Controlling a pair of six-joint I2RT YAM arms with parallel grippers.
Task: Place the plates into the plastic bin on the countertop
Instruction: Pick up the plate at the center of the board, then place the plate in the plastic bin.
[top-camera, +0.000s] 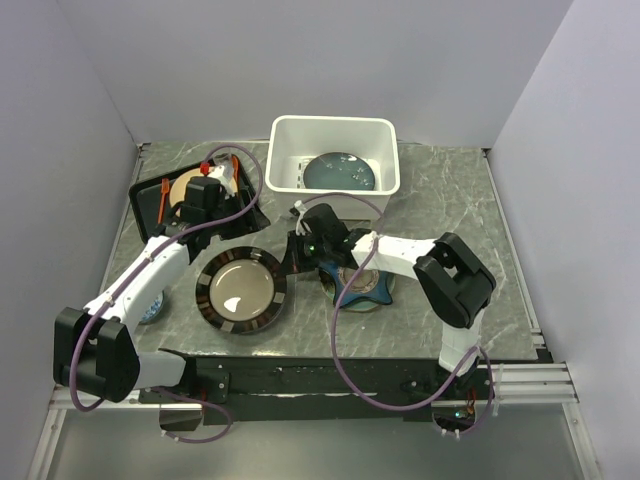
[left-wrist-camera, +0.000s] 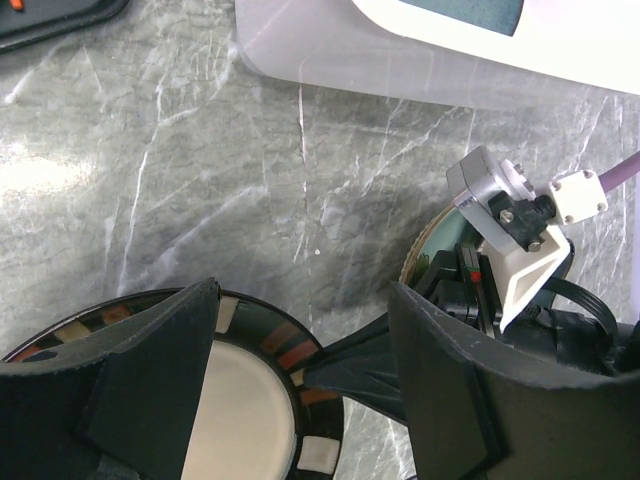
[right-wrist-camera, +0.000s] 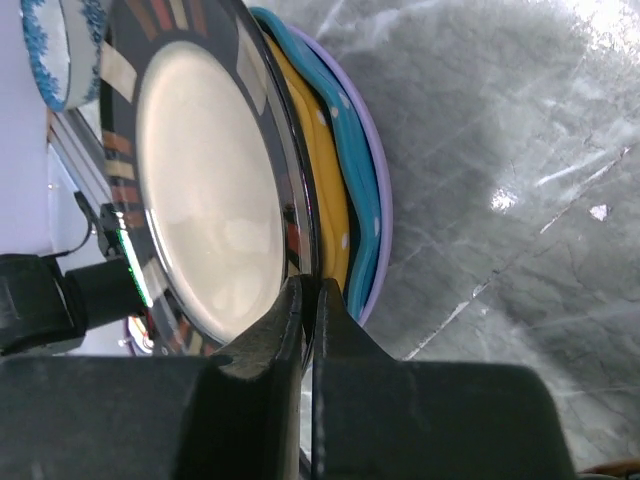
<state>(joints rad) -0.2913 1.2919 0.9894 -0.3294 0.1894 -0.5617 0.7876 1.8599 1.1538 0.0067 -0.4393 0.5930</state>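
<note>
The dark-rimmed beige plate (top-camera: 240, 290) lies on a stack at the front left of the countertop (top-camera: 440, 200). In the right wrist view the beige plate (right-wrist-camera: 200, 180) has a yellow plate (right-wrist-camera: 318, 190) and a blue dotted plate (right-wrist-camera: 350, 170) under it. My right gripper (top-camera: 295, 255) (right-wrist-camera: 312, 290) is shut on this plate's right rim. My left gripper (top-camera: 245, 218) (left-wrist-camera: 300, 300) is open and empty just above the plate's far edge (left-wrist-camera: 270, 345). The white plastic bin (top-camera: 335, 122) (left-wrist-camera: 400, 60) holds a glossy teal plate (top-camera: 340, 172). A navy star-shaped plate (top-camera: 368, 290) lies under my right arm.
A black tray (top-camera: 150, 195) with a beige plate and orange utensils sits at the back left. A small blue bowl (top-camera: 152, 305) (right-wrist-camera: 65, 60) stands left of the stack, by my left arm. White walls close in the table on three sides.
</note>
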